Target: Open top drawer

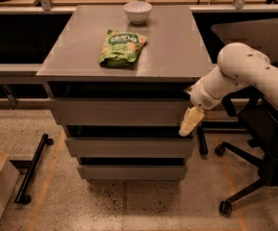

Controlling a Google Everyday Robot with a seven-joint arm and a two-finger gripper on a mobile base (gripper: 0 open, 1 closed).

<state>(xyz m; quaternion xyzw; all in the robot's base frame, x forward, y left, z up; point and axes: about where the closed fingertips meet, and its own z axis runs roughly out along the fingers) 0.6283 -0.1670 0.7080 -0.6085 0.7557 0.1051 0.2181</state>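
One gripper (190, 121), pointing down, spread or pressed together I cannot tell, top drawer (121, 112) immediately to its left.

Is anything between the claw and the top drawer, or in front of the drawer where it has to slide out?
Nothing visible does. The claw hangs at the right end of the top drawer, at its front face, with nothing between them. No object stands on the floor in front of the drawer; the office chair sits off to the right.

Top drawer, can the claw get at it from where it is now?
Probably yes. The claw hangs at the right end of the top drawer, nothing between them; the chair sits farther right.
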